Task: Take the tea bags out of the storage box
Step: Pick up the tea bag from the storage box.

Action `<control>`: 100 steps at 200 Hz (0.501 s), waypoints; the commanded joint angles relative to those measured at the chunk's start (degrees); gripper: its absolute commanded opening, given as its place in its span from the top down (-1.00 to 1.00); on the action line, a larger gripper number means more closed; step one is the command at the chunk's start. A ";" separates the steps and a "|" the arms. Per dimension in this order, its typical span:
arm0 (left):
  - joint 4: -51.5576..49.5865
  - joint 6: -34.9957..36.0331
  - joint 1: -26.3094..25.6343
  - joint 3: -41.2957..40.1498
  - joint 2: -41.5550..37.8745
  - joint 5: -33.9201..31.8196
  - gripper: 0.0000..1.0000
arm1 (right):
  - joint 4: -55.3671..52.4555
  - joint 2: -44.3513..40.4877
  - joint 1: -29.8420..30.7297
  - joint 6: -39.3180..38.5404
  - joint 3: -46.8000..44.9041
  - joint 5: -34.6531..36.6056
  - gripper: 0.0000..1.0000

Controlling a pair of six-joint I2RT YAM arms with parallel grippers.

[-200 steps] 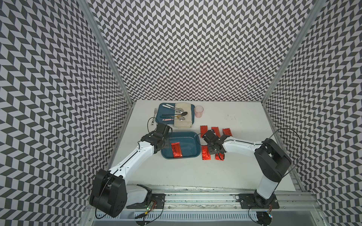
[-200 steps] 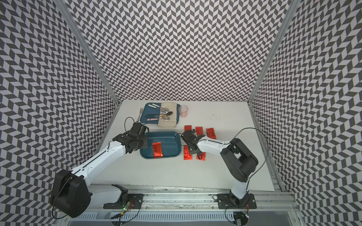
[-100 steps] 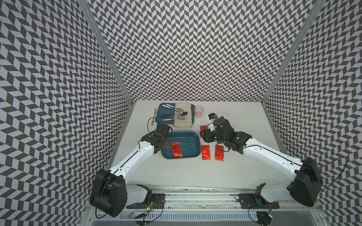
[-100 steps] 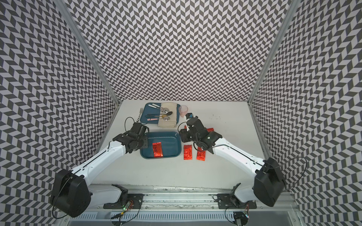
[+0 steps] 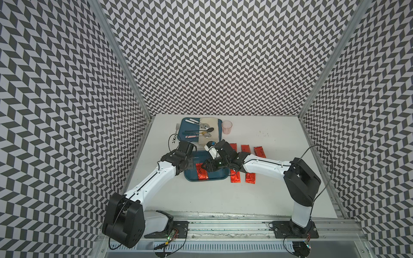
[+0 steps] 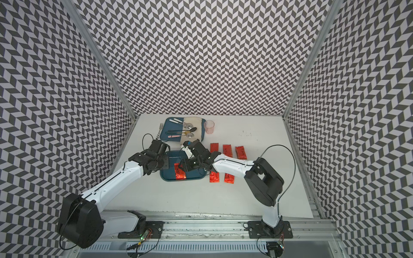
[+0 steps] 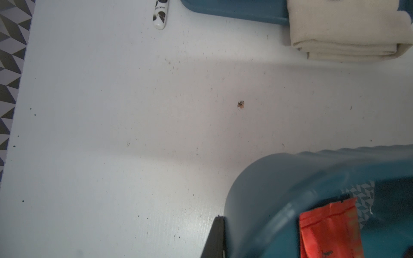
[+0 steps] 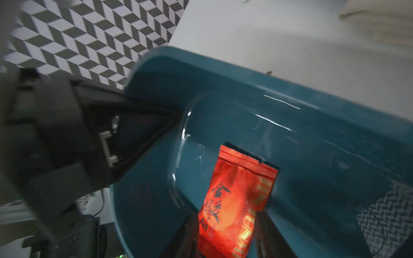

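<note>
We had the left gripper (image 5: 190, 164) pinched shut on the storage box (image 5: 207, 180) rim, likely to stop it sliding, while the right gripper (image 8: 226, 236), jaws part-open, straddled the last tea bag (image 5: 201, 173) on the box floor, with five other tea bags (image 5: 235, 176) already out on the counter (image 5: 223, 201).

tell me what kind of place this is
Most likely a robot lab test cell: chevron-patterned walls box in a white table, two robot arms are bolted to a metal rail, and a storage box and tea bags serve as props.
</note>
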 commanded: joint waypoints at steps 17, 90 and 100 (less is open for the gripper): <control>1.64 -0.09 -0.52 0.52 -1.53 0.36 1.00 | 2.06 2.83 -0.23 -0.23 0.61 0.76 0.08; 1.71 -0.09 -0.52 0.39 -1.53 0.41 1.00 | 4.21 7.02 0.39 0.78 0.99 -5.07 0.36; 1.73 -0.09 -0.59 0.40 -1.37 0.42 1.00 | 4.36 6.76 0.38 0.78 0.97 -5.20 0.43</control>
